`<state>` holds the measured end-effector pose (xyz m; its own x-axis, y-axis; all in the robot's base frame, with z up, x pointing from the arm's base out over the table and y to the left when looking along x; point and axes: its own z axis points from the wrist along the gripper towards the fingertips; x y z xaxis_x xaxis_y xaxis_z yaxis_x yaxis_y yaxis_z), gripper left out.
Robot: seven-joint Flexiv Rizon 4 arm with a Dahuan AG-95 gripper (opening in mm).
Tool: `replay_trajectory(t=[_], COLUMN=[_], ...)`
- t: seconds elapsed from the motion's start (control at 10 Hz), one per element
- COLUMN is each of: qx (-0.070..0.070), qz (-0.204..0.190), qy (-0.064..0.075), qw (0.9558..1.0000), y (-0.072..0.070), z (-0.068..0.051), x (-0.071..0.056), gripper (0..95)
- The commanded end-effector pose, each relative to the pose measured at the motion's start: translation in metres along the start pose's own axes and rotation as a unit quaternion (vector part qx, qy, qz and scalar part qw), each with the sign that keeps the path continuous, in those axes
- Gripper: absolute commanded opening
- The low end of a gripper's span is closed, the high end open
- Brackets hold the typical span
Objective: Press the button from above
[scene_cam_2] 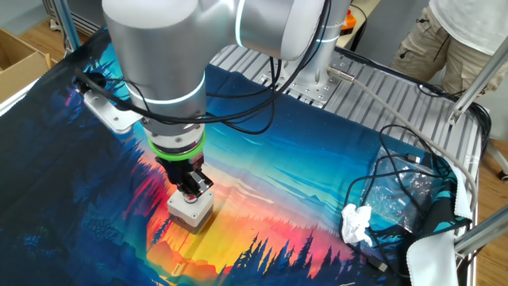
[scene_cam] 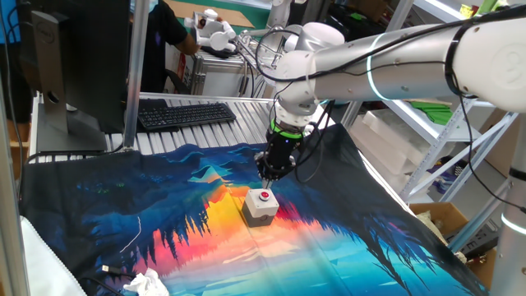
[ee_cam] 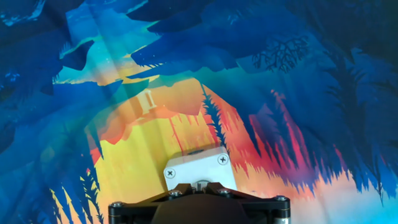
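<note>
Crumpled white tissue (scene_cam: 146, 284): lies nearest, at the cloth's front edge.
Small round red push-button in light grey cube housing (scene_cam: 261, 205): mid-surface, on the colourful forest-print cloth (scene_cam: 345, 247).
Black end effector (scene_cam: 271, 168): hovers just above; grip closed.
Progress: approach done, press left.
Black keyboard (scene_cam: 185, 114): farthest back.

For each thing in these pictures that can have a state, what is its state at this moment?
button: upright on the printed cloth; in one fixed view its red cap is uncovered, so it looks not yet pressed.
gripper: points down, just above the button; fingertips closed.
printed cloth: spread flat over the table, some creases.
keyboard: lies flat behind the cloth, untouched.
crumpled white paper: lies on the cloth, near cables.
</note>
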<state>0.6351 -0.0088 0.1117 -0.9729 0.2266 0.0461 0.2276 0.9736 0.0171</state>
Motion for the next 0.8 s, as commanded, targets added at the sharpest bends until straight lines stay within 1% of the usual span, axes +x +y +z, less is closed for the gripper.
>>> replay_trajectory(t=[0.1,0.8], qx=[-0.001,-0.003], qz=[0.000,0.001], qy=[0.000,-0.001], qw=[1.0000,1.0000], y=[0.001,0.002], z=[0.003,0.015], x=[-0.001,-0.001], gripper=[0.0,0.0])
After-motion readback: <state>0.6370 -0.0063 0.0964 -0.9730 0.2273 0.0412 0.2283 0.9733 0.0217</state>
